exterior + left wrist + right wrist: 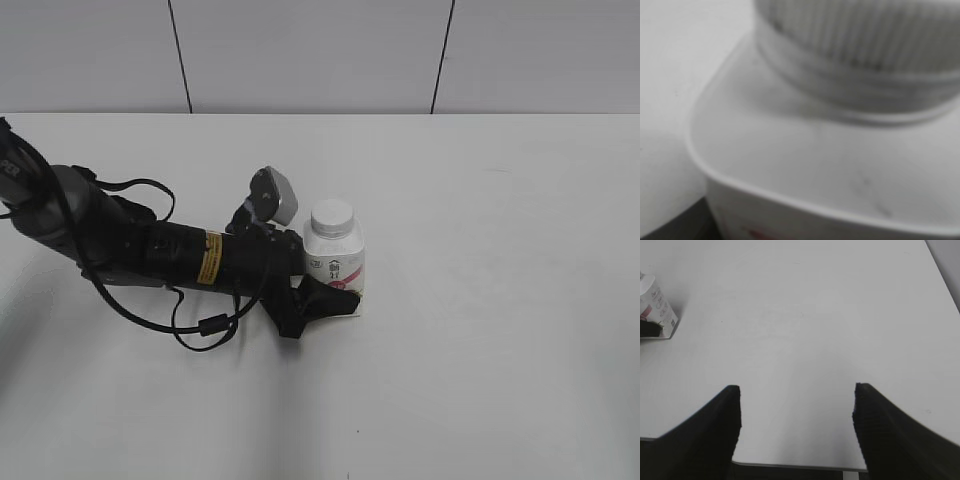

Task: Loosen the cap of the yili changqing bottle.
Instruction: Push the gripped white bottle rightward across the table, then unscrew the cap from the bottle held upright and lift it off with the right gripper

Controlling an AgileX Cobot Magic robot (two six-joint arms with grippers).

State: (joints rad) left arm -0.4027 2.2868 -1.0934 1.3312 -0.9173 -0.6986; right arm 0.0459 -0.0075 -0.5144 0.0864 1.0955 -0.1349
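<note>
The yili changqing bottle (335,262) stands upright on the white table, white with a pink-red label. Its white ribbed cap (332,216) sits on the neck. My left gripper (335,282) reaches in from the left and is closed around the bottle's lower body; one black finger shows in front, the other is hidden behind the bottle. The left wrist view is filled by the blurred bottle shoulder (805,150) and the cap (860,45); part of a black finger shows at the lower left corner. My right gripper (796,410) is open and empty over the table's near edge, far from the bottle (655,302).
The white table (500,350) spreads right of the bottle. The left arm and its looping cables (200,325) lie across the table's left part. The table's front edge (795,466) shows between the right fingers.
</note>
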